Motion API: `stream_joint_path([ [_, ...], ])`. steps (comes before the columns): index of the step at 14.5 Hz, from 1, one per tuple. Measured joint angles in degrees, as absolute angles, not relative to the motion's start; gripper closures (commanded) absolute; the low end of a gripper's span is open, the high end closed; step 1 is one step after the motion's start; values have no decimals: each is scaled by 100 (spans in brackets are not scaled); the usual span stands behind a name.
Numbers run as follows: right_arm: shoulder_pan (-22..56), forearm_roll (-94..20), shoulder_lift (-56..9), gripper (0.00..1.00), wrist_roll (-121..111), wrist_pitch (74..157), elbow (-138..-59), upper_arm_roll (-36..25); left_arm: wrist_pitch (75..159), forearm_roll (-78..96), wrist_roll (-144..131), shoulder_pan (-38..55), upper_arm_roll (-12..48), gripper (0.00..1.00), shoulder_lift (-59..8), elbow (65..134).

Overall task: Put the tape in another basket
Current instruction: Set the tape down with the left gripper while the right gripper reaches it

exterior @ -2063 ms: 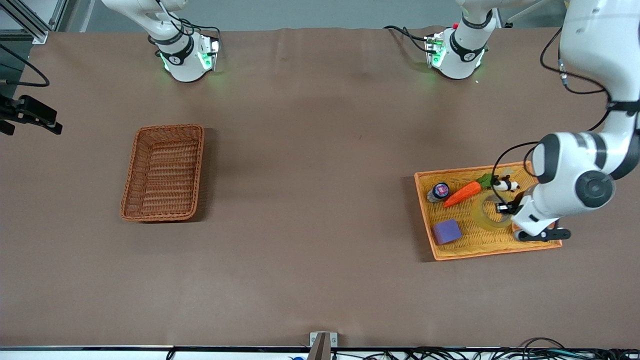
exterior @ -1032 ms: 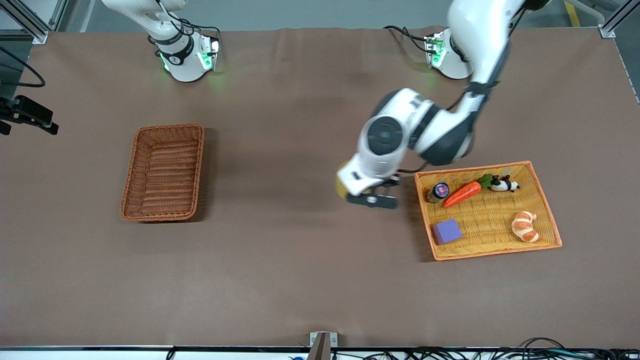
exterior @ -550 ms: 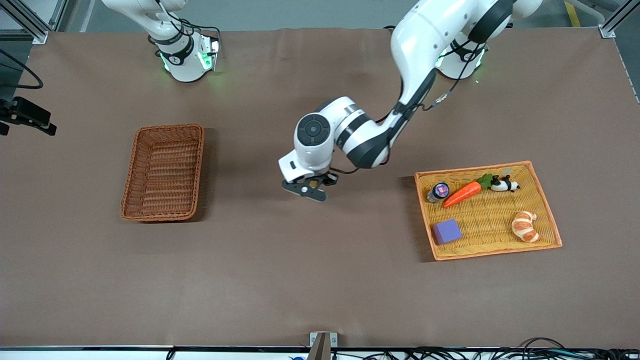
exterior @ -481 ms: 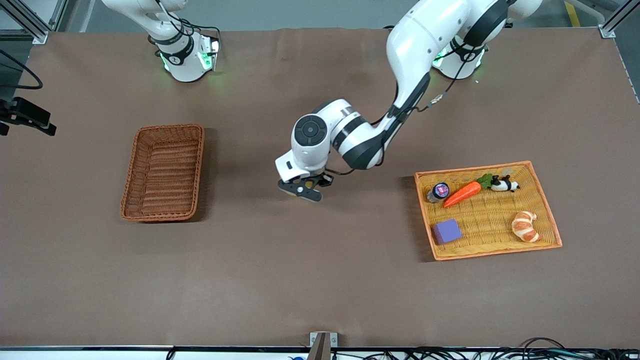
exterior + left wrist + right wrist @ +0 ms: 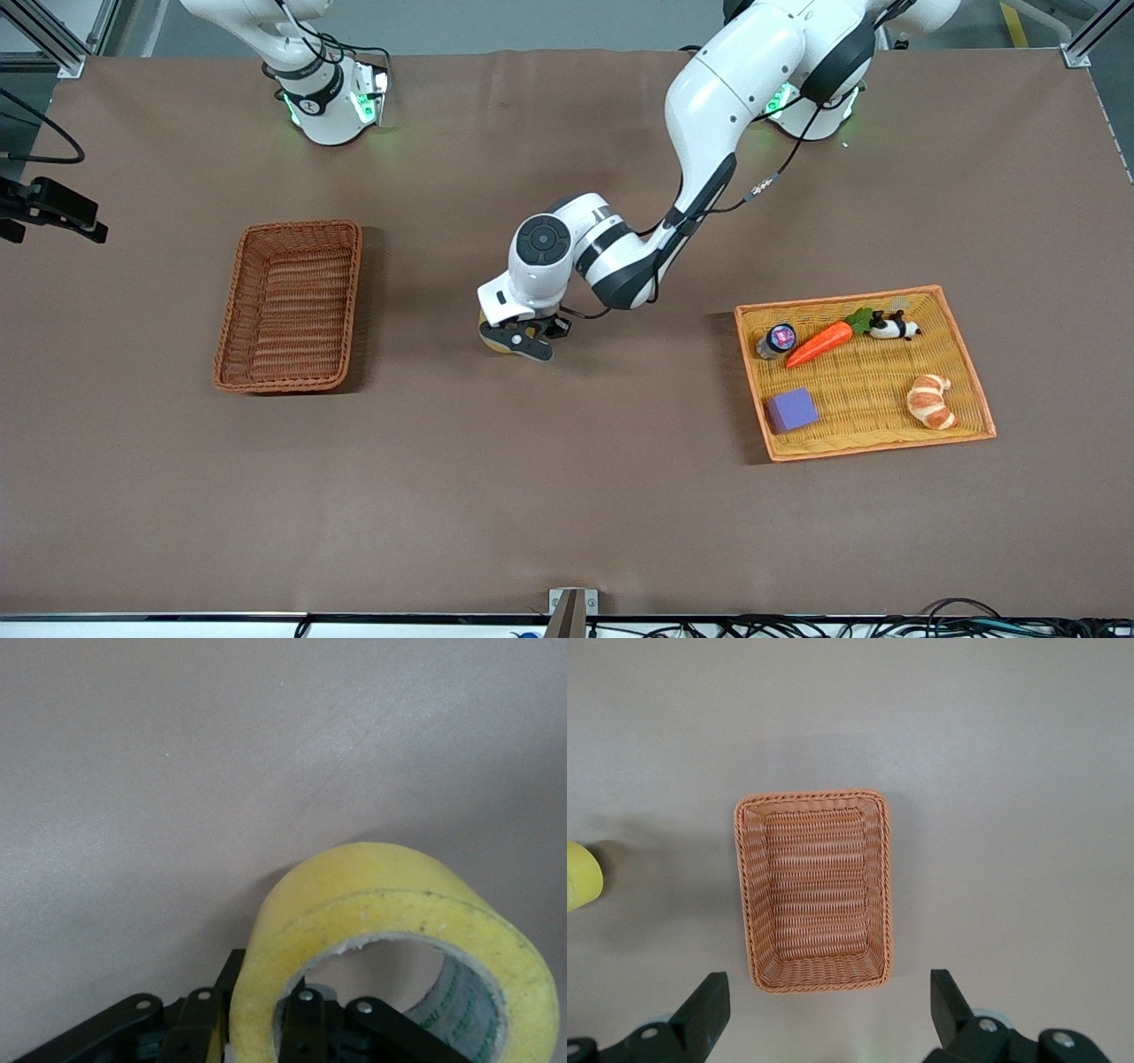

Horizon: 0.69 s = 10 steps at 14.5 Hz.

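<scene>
Tape (image 5: 390,930), a yellow roll, hangs in the left pincer (image 5: 518,341) over bare worktop (image 5: 567,496), between the basket (image 5: 290,306) and the tray (image 5: 864,443). In the front view only a sliver of it shows under the arm's wrist; the rest is hidden. The left wrist view shows the pincer's fingers (image 5: 306,1028) clamped on the roll's wall, one inside the hole and one outside, with the lower part of the roll cut off by the frame edge.

The basket sits toward the right arm's end of the worktop. The right pincer (image 5: 833,1010) hangs over it with jaws spread wide, holding nothing; that arm waits. The tray lies toward the left arm's end, holding a carrot (image 5: 819,343), a purple cube (image 5: 791,410), a croissant (image 5: 930,400), a panda figure (image 5: 893,328) and a small jar (image 5: 779,339).
</scene>
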<state>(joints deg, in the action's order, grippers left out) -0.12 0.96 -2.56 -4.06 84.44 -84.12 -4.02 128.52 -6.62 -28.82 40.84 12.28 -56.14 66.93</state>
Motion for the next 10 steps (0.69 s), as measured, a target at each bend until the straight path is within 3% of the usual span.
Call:
stream_joint_path([
  [1, -2, 96, -286, 0, -406, 8534, -8438, -390, 12852, -662, -2860, 4082, 1224, 15, -5613, 6679],
  [2, 17, 93, -331, 0, -406, 8665, -8474, -376, 12853, -662, -2849, 4082, 1219, 0, -5613, 6657],
  [6, 176, 92, -603, 0, -404, 9037, -8530, -355, 12821, -662, -2852, 4045, 1203, 0, -5473, 6517],
  [10, 552, 87, -701, 0, -375, 9328, -8673, -344, 12108, -662, -2902, 3650, 1149, 0, -4649, 6423],
])
